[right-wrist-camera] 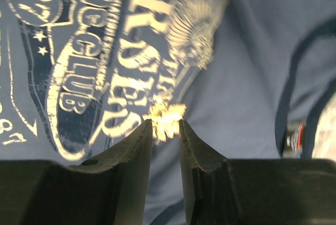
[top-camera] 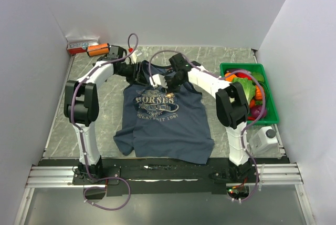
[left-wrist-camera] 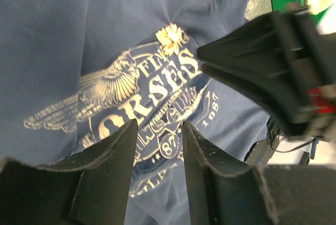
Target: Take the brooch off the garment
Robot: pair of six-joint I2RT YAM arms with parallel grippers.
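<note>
Beside brooch (left-wrist-camera: 170,38), "HORSES" on garment (left-wrist-camera: 52,36)

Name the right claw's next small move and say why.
Probably ease the right claw a touch forward onto the brooch, then close. Its fingers stand narrowly apart, with the brooch just at their tips and not clearly between them. The brooch lies on the garment at the edge of the print, not yet lifted.
</note>
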